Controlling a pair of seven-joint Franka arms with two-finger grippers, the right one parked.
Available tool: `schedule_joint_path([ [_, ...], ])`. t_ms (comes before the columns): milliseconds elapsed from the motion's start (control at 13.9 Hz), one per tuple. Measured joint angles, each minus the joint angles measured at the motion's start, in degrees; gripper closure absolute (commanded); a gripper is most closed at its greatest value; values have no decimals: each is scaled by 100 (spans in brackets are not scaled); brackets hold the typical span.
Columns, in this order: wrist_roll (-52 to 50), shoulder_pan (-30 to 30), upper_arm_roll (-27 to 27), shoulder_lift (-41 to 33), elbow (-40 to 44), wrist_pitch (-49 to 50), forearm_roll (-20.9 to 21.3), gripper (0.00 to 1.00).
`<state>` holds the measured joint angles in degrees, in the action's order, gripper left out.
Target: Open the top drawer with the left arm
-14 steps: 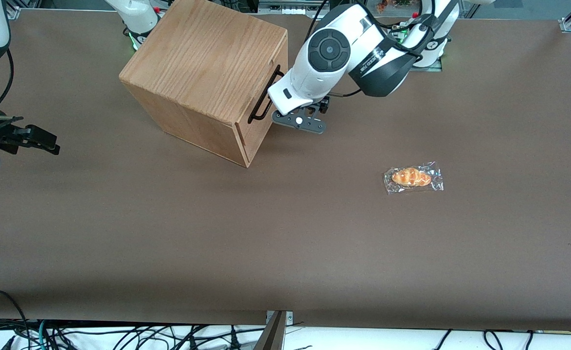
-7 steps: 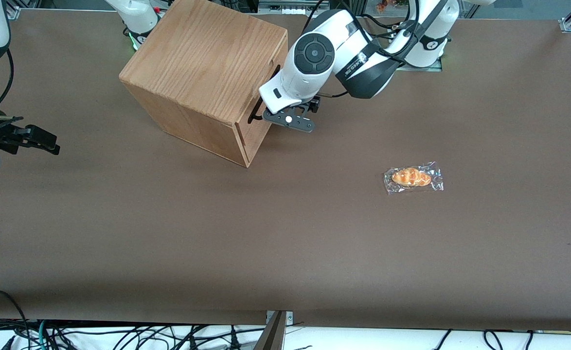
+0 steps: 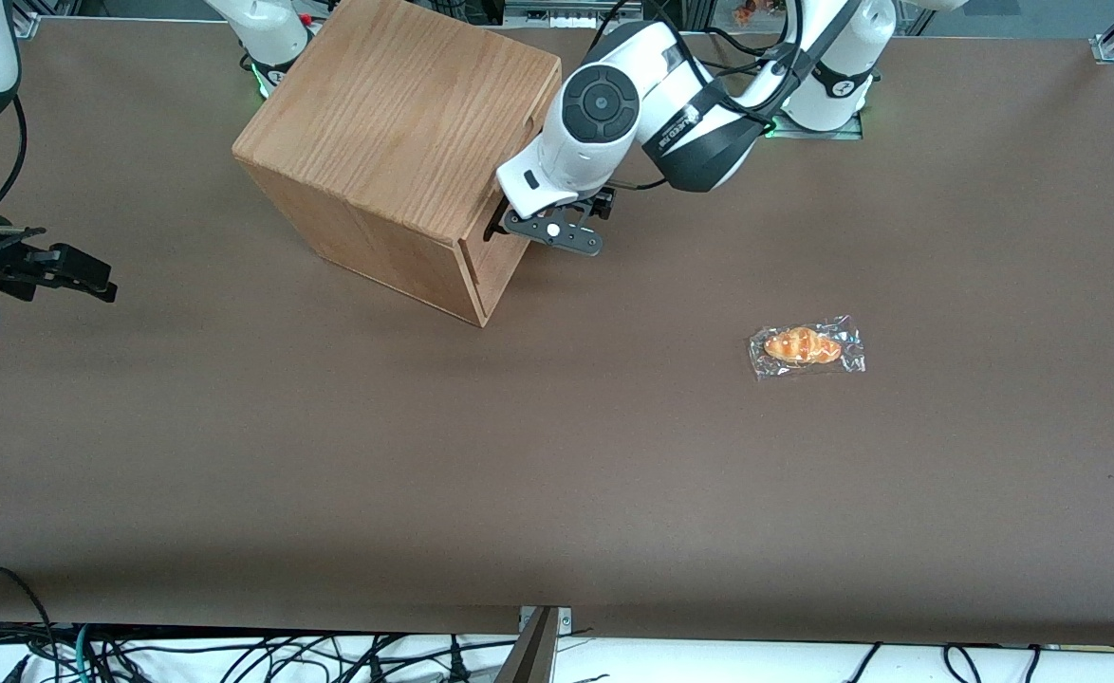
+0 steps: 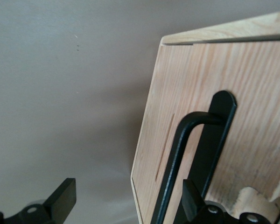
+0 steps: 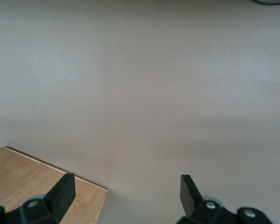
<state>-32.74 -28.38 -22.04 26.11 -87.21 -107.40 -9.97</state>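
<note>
One cabinet [image 3: 396, 123]. One drawer [image 4: 261, 84] front in sight, with one handle [image 4: 177, 154]. One gripper [image 3: 519, 220] at that handle, with two fingers [image 4: 60, 201] spread wide: handle between them, close against one, well clear of the second. One left arm [image 3: 614, 104]. One wrapped roll [image 3: 804, 345], well apart from the fingers and nearer the front camera. One table [image 3: 557, 474] under all.

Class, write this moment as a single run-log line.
arm: left arm | gripper: open, fingers straddling bar handle | top drawer: shut | grasp: not yet closed
</note>
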Motion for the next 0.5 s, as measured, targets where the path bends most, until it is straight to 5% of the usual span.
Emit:
schedule_joint_path([
  [502, 4, -35, 2, 42, -23, -30, 0, 0],
])
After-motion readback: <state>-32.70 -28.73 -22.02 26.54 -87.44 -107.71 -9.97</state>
